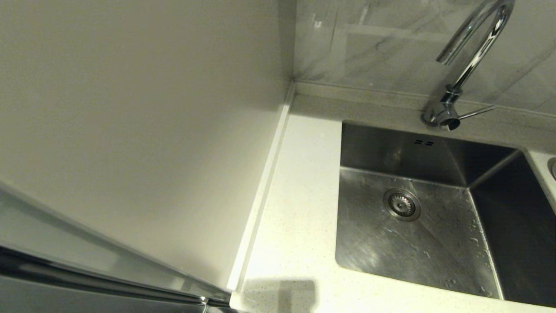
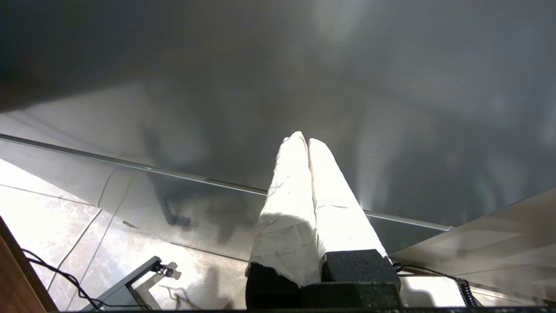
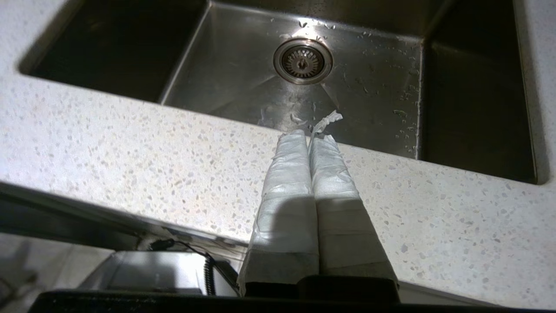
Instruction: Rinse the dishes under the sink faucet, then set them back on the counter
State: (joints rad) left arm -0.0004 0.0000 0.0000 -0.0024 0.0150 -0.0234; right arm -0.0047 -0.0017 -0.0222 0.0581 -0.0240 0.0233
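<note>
No bowl shows in any view. The steel sink (image 1: 434, 243) lies empty in the white speckled counter (image 1: 299, 208), its drain strainer (image 1: 402, 204) wet around with droplets. The chrome faucet (image 1: 471, 56) rises behind it, lever (image 1: 475, 112) pointing right. Neither arm shows in the head view. In the right wrist view my right gripper (image 3: 309, 138) is shut and empty, hovering over the counter's front strip (image 3: 130, 152) before the sink (image 3: 369, 87); a loose shred of wrap sticks up at its tips. My left gripper (image 2: 304, 140) is shut and empty, low beside a glossy grey cabinet face (image 2: 278, 78).
A tall pale panel (image 1: 130, 121) walls off the counter's left side. Grey marbled tiles (image 1: 382, 43) back the sink. At the right edge of the head view a round rim (image 1: 553, 167) peeks in on the counter. Cables and floor tiles (image 2: 65, 217) lie below the left gripper.
</note>
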